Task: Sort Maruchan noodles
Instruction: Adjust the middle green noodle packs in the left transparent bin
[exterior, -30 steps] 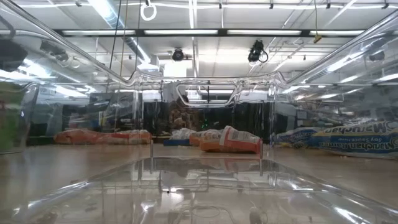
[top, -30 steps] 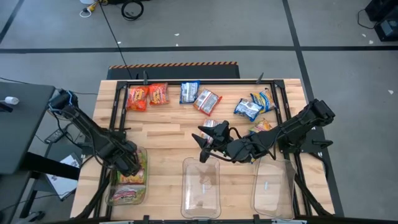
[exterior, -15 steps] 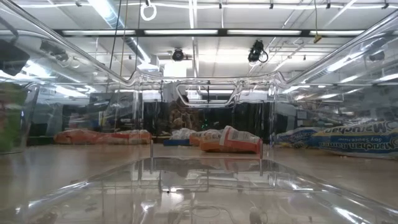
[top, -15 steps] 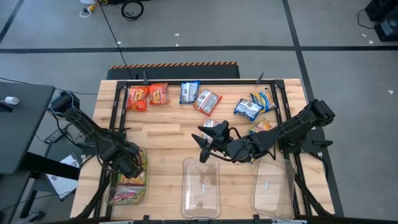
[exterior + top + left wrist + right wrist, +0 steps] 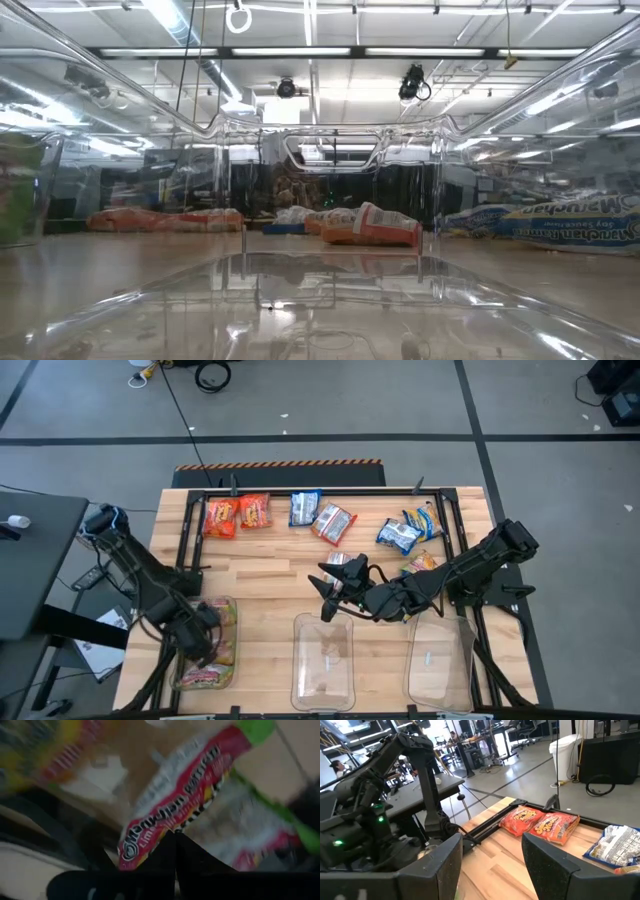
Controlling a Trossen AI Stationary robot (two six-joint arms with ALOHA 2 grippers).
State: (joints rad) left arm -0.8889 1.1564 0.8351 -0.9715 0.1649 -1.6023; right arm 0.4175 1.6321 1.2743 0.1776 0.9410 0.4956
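Maruchan noodles lie flat along the table's far side: two orange-red packets (image 5: pixel 237 515), a blue one (image 5: pixel 304 508), a red-and-white one (image 5: pixel 333 523) and two blue-and-yellow ones (image 5: pixel 411 528). Another packet (image 5: pixel 422 563) lies partly under my right arm. Green-yellow packets (image 5: pixel 200 785) lie in the left clear bin (image 5: pixel 226 660). My left gripper (image 5: pixel 198 643) hangs over that bin, shut (image 5: pixel 173 836), with nothing between its fingers. My right gripper (image 5: pixel 335 588) stands open (image 5: pixel 490 865) over the table's middle, with nothing between its fingers either.
Two more clear bins stand at the near edge, one in the middle (image 5: pixel 322 660) and one at the right (image 5: pixel 438 660). A black frame (image 5: pixel 300 491) runs along the table's far and side edges. Bare wood (image 5: pixel 265 585) lies between the packets and the bins.
My left gripper has moved a little toward the table's near edge, over the left bin. My right arm has kept still.
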